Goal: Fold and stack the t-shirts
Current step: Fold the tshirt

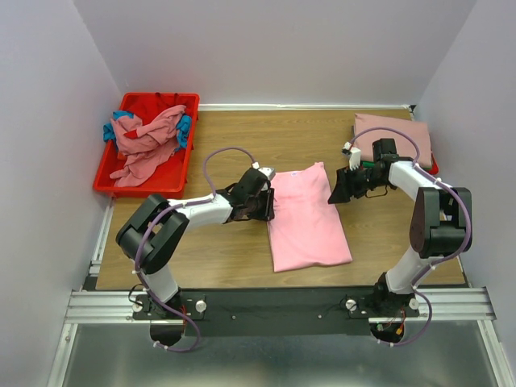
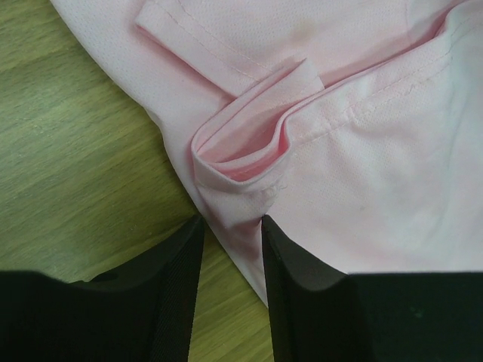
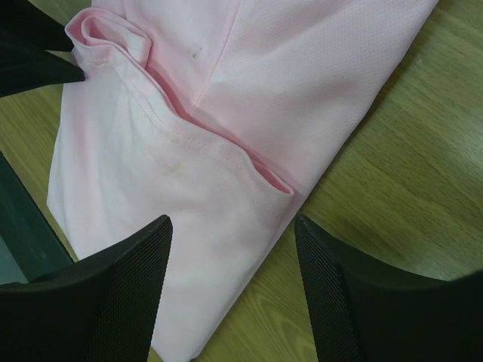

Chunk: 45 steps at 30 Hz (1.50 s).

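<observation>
A bright pink t-shirt [image 1: 308, 219] lies folded into a broad rectangle in the middle of the table. My left gripper [image 1: 264, 201] sits low at its far left edge. In the left wrist view that gripper [image 2: 232, 220] has its jaws narrowly apart, and the bunched hem of the pink t-shirt [image 2: 362, 151] sits between the fingertips. My right gripper [image 1: 337, 192] hovers at the shirt's far right corner. It is open [image 3: 232, 220], one finger over the pink t-shirt [image 3: 302, 83] and the other over bare wood. A folded dusty rose t-shirt [image 1: 393, 135] lies at the back right.
A red bin [image 1: 121, 179] at the back left holds crumpled dusty rose [image 1: 149, 141] and teal [image 1: 185, 129] shirts. White walls close in the table on three sides. A metal rail [image 1: 274, 305] with the arm bases runs along the near edge.
</observation>
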Available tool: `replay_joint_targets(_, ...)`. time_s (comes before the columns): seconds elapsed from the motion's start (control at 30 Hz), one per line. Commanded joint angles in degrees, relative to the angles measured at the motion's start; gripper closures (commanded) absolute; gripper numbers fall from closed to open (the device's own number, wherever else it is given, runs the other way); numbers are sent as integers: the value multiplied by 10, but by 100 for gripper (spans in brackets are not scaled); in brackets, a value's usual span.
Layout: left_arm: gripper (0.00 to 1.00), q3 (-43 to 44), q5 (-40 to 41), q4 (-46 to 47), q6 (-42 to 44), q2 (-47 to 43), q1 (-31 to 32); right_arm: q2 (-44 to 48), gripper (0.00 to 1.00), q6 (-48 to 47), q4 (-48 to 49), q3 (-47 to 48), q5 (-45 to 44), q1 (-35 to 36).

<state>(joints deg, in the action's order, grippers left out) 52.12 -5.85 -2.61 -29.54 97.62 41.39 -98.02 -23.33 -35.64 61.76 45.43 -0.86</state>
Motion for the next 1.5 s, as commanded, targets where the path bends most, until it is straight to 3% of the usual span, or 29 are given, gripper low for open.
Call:
replay_joint_targets(0.0, 57, 20, -16, 12, 12, 5, 4, -12, 27, 4, 4, -6, 6, -4)
replay_joint_targets(0.93, 57, 56, -55, 1, 20, 49, 5, -18, 27, 4, 1, -5, 9, -4)
replay_joint_targets(1.0, 61, 58, -62, 2, 20, 49, 5, -18, 27, 4, 1, -5, 9, -4)
replay_joint_targets(1.23, 96, 53, -72, 14, 22, 43, 5, -18, 27, 4, 0, -5, 9, -4)
replay_joint_targets(1.43, 98, 47, -81, 23, 20, 31, 4, -24, 28, 3, -1, -5, 10, -4)
replay_joint_targets(1.47, 86, 47, -82, 23, 19, 33, 4, -25, 28, 3, -1, -5, 10, -4)
